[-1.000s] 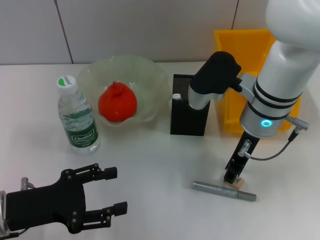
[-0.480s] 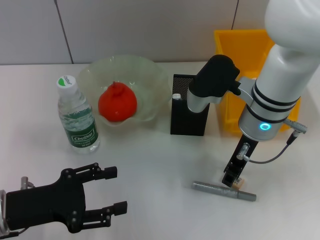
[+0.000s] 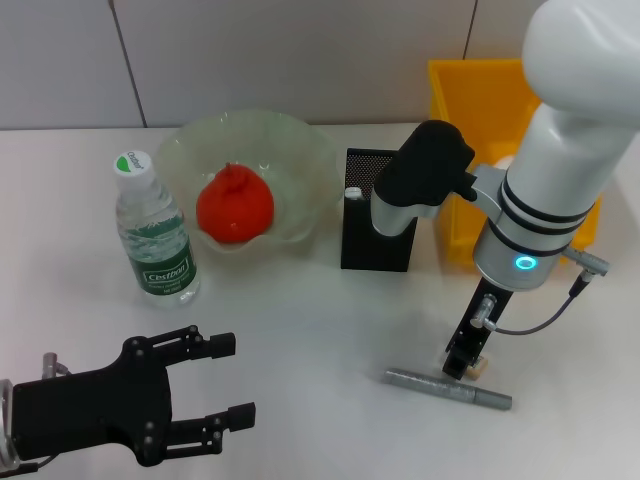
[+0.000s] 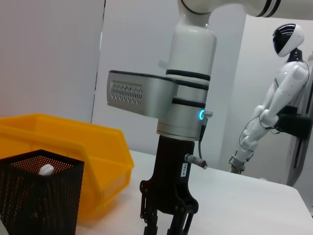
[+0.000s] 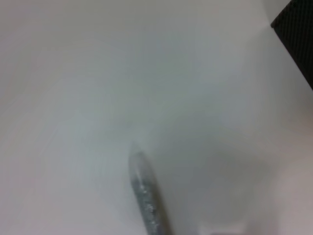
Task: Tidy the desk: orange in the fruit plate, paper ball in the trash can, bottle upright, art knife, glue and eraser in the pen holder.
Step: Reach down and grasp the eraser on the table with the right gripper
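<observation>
1. Nearest, at the near left, the left gripper (image 3: 225, 385) sits idle low over the table (image 3: 320, 330), its black fingers spread wide and holding nothing
2. Next, at the near right, a grey stick-shaped tool (image 3: 448, 388), probably the art knife, lies flat on the table, apparently not yet dealt with
3. Just behind its right half the right gripper (image 3: 462, 362) points straight down at the eraser (image 3: 477, 363), a small tan block of which only an edge shows beside the fingertips; the step in hand looks like picking up the eraser for the pen holder
4. Whether the fingers are closed on the eraser, or merely beside it, I cannot tell: the gripper body hides the tips in the head view and the left wrist view cuts them off
5. If the grip is sound, the next move calls for a straight lift, then a carry far and left to the black mesh pen holder (image 3: 378, 210), releasing over its open top, where something white-capped already stands
6. Farther back, the orange (image 3: 234, 205) already rests in the fruit plate (image 3: 290, 140), and the bottle (image 3: 152, 230) stands upright to its left
7. Farthest right is the yellow trash can (image 3: 478, 95), mostly behind the right arm
</observation>
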{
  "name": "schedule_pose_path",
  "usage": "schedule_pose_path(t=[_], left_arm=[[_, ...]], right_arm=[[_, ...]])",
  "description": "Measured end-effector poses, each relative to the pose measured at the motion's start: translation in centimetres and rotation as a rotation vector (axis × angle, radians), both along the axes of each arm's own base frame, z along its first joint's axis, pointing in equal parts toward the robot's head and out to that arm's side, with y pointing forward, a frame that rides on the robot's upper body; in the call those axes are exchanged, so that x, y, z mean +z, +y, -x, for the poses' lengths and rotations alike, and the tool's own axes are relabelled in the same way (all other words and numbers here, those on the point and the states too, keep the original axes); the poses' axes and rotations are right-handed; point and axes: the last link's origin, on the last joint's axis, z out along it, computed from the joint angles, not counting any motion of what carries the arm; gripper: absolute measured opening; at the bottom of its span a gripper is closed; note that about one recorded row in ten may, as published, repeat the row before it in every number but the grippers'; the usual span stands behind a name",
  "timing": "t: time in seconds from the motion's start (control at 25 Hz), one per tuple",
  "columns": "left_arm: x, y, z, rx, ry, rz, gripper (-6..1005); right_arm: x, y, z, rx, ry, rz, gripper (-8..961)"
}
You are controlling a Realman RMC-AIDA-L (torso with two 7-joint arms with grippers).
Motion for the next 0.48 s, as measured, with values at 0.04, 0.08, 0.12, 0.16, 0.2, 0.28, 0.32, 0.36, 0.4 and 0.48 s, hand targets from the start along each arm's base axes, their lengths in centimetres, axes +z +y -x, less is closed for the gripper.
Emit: schedule_pose_path(t=[0.04, 0.08, 0.12, 0.16, 0.2, 0.28, 0.32, 0.36, 0.4, 0.48], left_arm=[[0.00, 0.00, 0.00, 0.000, 0.000, 0.000, 785], [0.01, -0.01, -0.01, 0.000, -0.001, 0.000, 785], [0.01, -0.02, -0.02, -0.001, -0.001, 0.001, 785], [0.01, -0.03, -0.03, -0.001, -0.002, 0.001, 785], [0.02, -0.04, -0.03, -0.002, -0.003, 0.001, 785], [0.02, -0.04, -0.04, -0.002, -0.003, 0.002, 785], [0.02, -0.05, -0.05, -0.003, -0.004, 0.002, 785], [0.03, -0.07, -0.05, -0.003, -0.004, 0.003, 785], [0.03, -0.09, -0.05, -0.003, -0.005, 0.003, 785], [0.08, -0.10, -0.02, -0.003, -0.005, 0.003, 785]], right_arm=[[-0.08, -0.03, -0.03, 0.002, -0.007, -0.002, 448], [-0.08, -0.03, -0.03, 0.002, -0.007, -0.002, 447], [-0.10, -0.04, -0.03, 0.002, -0.009, -0.003, 447], [-0.10, -0.03, -0.02, 0.001, -0.009, -0.005, 447], [-0.10, -0.03, 0.00, 0.000, -0.009, -0.006, 447], [-0.09, -0.02, 0.05, 0.001, -0.008, -0.007, 446], [-0.09, -0.02, 0.05, 0.001, -0.008, -0.007, 446], [-0.08, -0.03, 0.07, 0.001, -0.007, -0.006, 446], [-0.08, -0.03, 0.07, 0.001, -0.007, -0.006, 446], [-0.08, -0.04, 0.07, 0.000, -0.007, -0.006, 445]])
